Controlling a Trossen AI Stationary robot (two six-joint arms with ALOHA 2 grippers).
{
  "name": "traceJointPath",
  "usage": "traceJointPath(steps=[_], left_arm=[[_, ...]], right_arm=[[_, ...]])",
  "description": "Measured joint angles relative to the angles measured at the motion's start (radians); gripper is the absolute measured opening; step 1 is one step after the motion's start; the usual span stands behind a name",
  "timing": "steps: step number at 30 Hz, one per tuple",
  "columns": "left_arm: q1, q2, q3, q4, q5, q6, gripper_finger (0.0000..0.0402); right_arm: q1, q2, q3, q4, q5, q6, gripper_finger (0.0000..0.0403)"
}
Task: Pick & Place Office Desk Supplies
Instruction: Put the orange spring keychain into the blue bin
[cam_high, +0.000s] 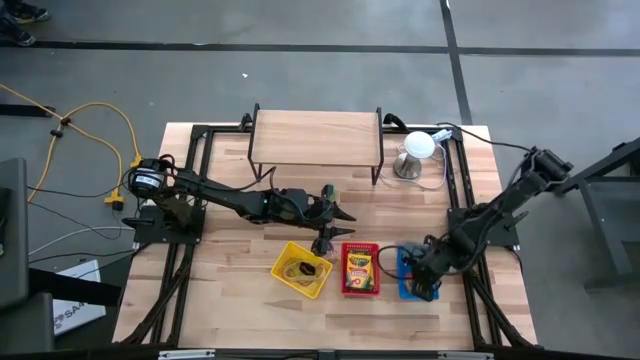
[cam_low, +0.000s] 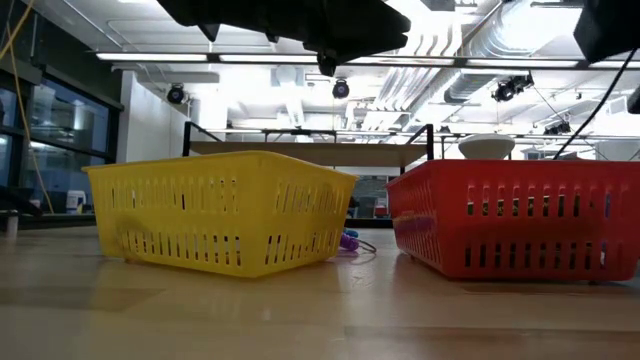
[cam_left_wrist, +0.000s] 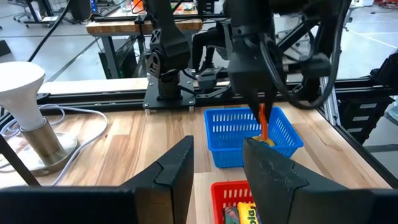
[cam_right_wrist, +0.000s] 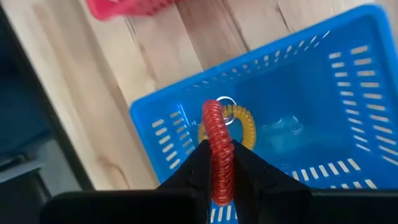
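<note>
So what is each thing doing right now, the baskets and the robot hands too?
Right gripper: shut on red coil ring, above the blue basket.
Left gripper: open, empty.
Yellow coil ring: lying in the blue basket.
Red basket: holds a crayon box.
Yellow basket: holds rubber bands.

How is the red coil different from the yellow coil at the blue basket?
The red coil is pinched in the right tool above the blue basket; the yellow coil lies loose on its floor. Red looks stretched long; yellow is curled into a ring. Both are springy spiral bands.
</note>
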Motion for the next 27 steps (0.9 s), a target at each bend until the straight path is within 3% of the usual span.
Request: traceJointPath(steps=[16, 27], left_arm=[[0.0, 0.0, 0.0, 0.0, 0.0, 0.0, 0.0133], [-0.001, 0.0, 0.0, 0.0, 0.0, 0.0, 0.0133]], right_arm=[[0.013, 0.074, 0.0, -0.016, 0.03, -0.001, 0.0033], [0.011, 0.074, 0.0, -0.061, 0.03, 0.024, 0.0115]])
